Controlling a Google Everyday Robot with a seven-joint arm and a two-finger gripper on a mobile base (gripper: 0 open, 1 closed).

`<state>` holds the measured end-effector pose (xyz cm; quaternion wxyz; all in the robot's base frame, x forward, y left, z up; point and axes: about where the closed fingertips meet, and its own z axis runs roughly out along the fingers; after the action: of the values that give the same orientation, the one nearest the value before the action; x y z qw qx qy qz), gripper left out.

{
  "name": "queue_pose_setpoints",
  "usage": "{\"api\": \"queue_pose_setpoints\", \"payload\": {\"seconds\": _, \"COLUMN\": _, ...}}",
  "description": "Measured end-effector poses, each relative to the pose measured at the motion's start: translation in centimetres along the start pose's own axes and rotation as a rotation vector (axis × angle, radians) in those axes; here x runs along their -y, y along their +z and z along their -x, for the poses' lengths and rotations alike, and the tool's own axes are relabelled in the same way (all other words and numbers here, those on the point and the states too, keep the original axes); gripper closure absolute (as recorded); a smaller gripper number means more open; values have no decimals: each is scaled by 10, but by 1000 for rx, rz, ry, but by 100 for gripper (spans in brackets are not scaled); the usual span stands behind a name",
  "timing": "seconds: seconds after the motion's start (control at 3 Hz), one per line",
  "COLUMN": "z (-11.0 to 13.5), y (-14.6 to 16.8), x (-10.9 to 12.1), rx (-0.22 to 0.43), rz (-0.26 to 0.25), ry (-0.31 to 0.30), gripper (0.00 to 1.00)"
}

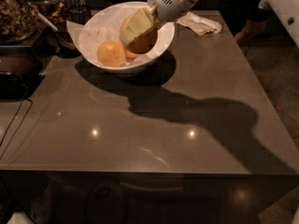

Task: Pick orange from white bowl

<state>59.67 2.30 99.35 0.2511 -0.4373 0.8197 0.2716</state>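
Gripper: the gripper [131, 35] is above the white bowl [156, 54], tilted down toward the tabletop's left edge, fingers closed around the orange [145, 43].
The orange: above the bowl's right half, showing on both sides of the near finger [139, 24].
White bowl: at the far edge, toward the far-left corner of the tabletop [163, 125].
Second orange [111, 53]: left of the gripper, on the crumpled paper [89, 31].
Napkin [202, 23]: by the far-right corner.

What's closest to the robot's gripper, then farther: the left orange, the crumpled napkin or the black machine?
The gripper is above the white bowl.
1. Left orange, same bowl.
2. Crumpled napkin, right of the bowl.
3. Black machine, far left.
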Motion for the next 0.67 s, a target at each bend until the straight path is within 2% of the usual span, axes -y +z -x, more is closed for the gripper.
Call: {"api": "queue_pose_setpoints", "payload": {"seconds": 0.67, "z": -1, "y": 3, "x": 0, "rx": -10, "rz": 1, "ry": 0, "gripper": 100}}
